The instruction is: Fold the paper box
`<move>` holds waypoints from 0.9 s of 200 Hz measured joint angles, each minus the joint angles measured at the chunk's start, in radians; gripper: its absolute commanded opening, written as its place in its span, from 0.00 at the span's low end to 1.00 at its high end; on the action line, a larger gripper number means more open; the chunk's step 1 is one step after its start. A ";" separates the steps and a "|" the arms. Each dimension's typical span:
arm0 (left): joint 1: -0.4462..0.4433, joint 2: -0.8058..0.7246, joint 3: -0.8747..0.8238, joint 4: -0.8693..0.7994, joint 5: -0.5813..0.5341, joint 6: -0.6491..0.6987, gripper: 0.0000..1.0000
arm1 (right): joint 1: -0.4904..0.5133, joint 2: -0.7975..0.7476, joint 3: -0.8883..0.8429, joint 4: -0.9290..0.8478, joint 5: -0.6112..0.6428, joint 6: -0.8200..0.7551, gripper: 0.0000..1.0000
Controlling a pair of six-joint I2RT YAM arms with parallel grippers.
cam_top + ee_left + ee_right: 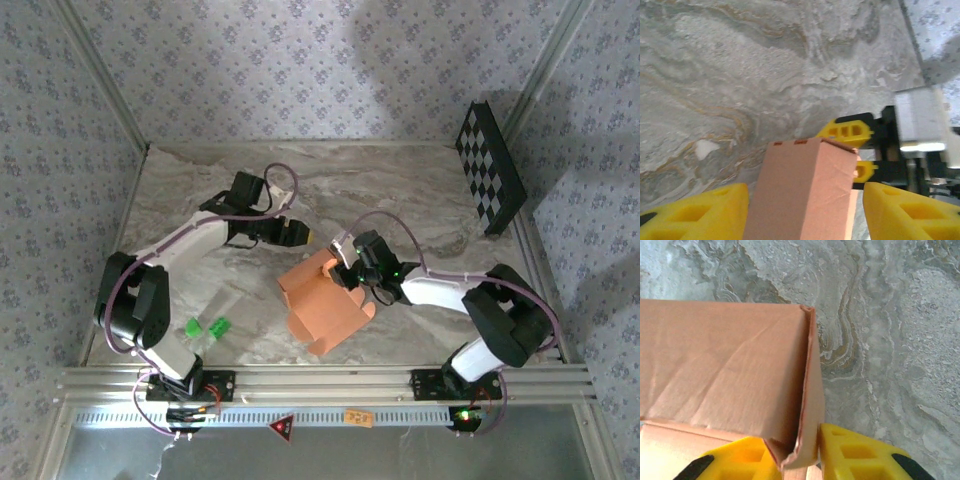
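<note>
1. The right pincer (pixel 792 442) is closed on a folded corner of the paper box (pixel 725 355). The salmon-orange card fills the gap between its yellow fingers (pixel 865 455).
2. The left pincer (pixel 805 189) stands open. In its wrist view a raised panel of the box sits between its two fingers. From above it lies just beyond the box's far side, and I cannot tell whether it touches the card.
3. The two pincers are near each other at the far side of the box.
4. The box is part-formed. One panel stands up at the far side, and flatter creased panels spread toward the near edge. It lies about midway between the left and right edges of the table (pixel 420 190), in the nearer half.
5. Likely risk: the right pincer holds only a thin corner, so a pull or twist could tear or crumple the card, or let it slip free and spring open.
6. Likely risk: if the left pincer pushes in, the light box could slide across the smooth table instead of folding, or the two pincers could knock together.
7. Small green pieces (pixel 206 328) lie toward the near left corner. A checkerboard panel (pixel 490 168) leans at the far right corner. Both are well apart from the box.
</note>
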 measured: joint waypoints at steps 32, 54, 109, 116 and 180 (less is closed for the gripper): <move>0.002 0.023 -0.024 -0.011 -0.034 0.012 0.55 | -0.002 -0.046 -0.045 0.039 -0.045 -0.027 0.34; -0.001 0.040 -0.063 -0.011 -0.037 0.012 0.53 | -0.006 -0.049 -0.087 0.093 -0.076 -0.039 0.33; -0.008 0.103 -0.072 -0.013 -0.033 0.023 0.42 | -0.073 0.044 -0.153 0.282 -0.186 -0.055 0.30; -0.011 0.111 -0.072 -0.012 -0.032 0.023 0.41 | -0.080 0.059 -0.158 0.307 -0.208 -0.057 0.29; -0.066 0.181 -0.037 0.005 -0.029 0.019 0.31 | -0.079 0.130 -0.161 0.437 -0.325 -0.059 0.25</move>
